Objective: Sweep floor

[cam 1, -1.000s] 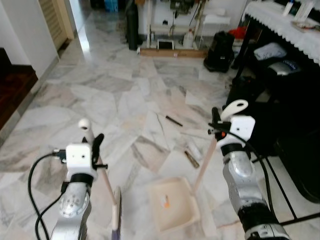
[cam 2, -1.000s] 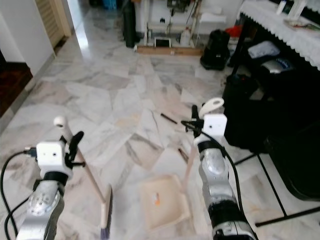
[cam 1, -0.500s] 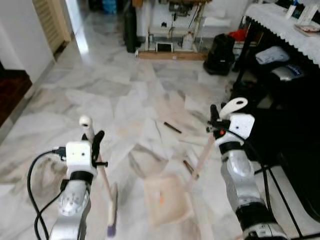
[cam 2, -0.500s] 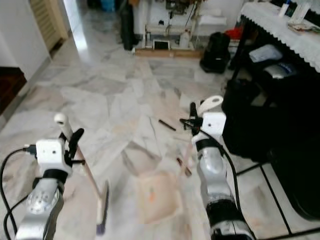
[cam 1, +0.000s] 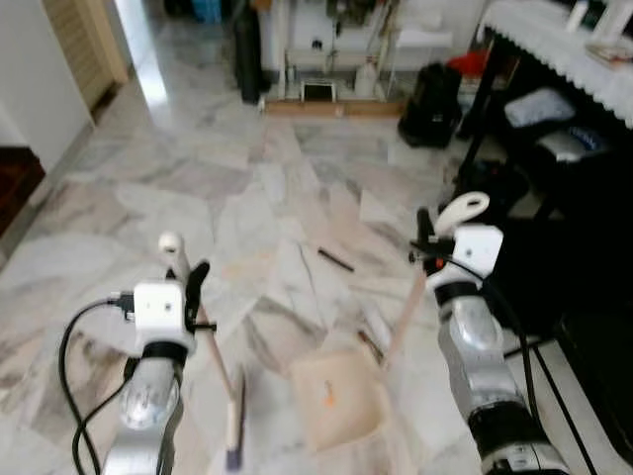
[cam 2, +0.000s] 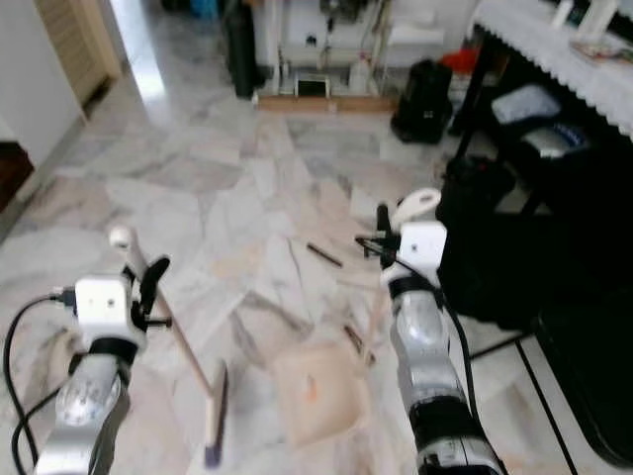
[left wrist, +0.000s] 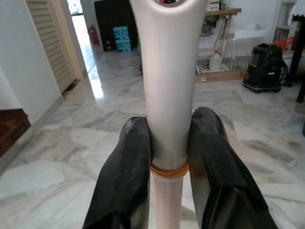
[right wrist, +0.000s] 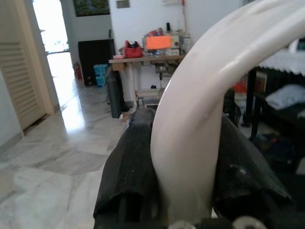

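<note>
Left gripper [left wrist: 169, 143] clamps the broom [cam 1: 233, 421] handle; bristles rest on the marble floor [cam 1: 198, 198] near the dustpan [cam 1: 336, 396]. Right gripper [right wrist: 186, 152] is closed around the dustpan's upright handle. Pan holds one small orange scrap [cam 1: 329, 399] (little else discernible). Unswept, by my estimate: dark stick [cam 1: 336, 260] further out, debris [cam 1: 371, 341] just beside the pan's far edge. Open floor ahead and left; black table [cam 1: 554, 119] crowds the right.

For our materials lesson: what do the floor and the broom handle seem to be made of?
Floor: probably polished marble, grey-veined slabs with glossy reflections. Broom handle: apparently smooth, satin plastic, cream, softly sheened, pinched by the left gripper.
</note>
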Robot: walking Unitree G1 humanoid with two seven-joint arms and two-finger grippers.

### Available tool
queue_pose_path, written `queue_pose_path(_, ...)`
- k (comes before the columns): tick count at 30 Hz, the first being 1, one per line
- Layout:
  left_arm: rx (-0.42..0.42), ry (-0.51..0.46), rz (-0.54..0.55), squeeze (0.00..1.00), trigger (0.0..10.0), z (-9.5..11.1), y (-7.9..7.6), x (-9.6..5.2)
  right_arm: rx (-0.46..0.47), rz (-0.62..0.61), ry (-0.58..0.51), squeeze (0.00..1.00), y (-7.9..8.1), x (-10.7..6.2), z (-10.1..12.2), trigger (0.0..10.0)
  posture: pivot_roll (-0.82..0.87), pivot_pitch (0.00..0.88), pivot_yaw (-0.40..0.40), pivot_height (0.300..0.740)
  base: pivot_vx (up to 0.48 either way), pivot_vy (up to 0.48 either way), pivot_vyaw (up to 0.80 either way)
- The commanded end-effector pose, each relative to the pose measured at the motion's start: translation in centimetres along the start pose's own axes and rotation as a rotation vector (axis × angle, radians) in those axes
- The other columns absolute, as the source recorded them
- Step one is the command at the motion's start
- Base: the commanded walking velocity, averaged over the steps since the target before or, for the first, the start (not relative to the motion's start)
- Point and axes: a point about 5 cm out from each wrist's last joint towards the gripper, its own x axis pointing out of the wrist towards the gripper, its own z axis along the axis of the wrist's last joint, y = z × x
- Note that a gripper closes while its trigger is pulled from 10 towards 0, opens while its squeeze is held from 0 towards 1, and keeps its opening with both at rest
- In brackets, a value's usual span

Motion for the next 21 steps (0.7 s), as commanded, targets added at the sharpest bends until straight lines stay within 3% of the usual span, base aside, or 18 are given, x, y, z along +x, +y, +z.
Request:
queue_pose_path(1, 0.005, -0.05, -0.008, 0.0, 10.0, 1.03, -0.23, 0.28, -0.024, -0.024, -0.049, 0.0, -0.98, 0.43, 1.13, 10.0, -0.01, 0.062, -0.017, 0.74, 0.349, 0.0, 0.0)
queue_pose_path(4, 0.004, -0.05, -0.009, 0.0, 10.0, 1.04, -0.24, 0.31, -0.017, -0.027, -0.046, 0.0, -1.03, 0.42, 1.12, 10.0, -0.01, 0.061, -0.016, 0.74, 0.349, 0.0, 0.0)
queue_pose_path(10, 0.006, -0.05, -0.009, 0.0, 10.0, 1.05, -0.24, 0.32, -0.021, -0.029, -0.039, 0.0, -1.16, 0.38, 1.05, 10.0, -0.01, 0.064, -0.016, 0.74, 0.347, 0.0, -0.8)
queue_pose_path(21, 0.007, -0.05, -0.004, 0.0, 10.0, 1.04, -0.22, 0.29, -0.022, -0.022, -0.047, 0.0, -1.0, 0.47, 1.17, 10.0, -0.01, 0.063, -0.017, 0.74, 0.345, 0.0, 0.0)
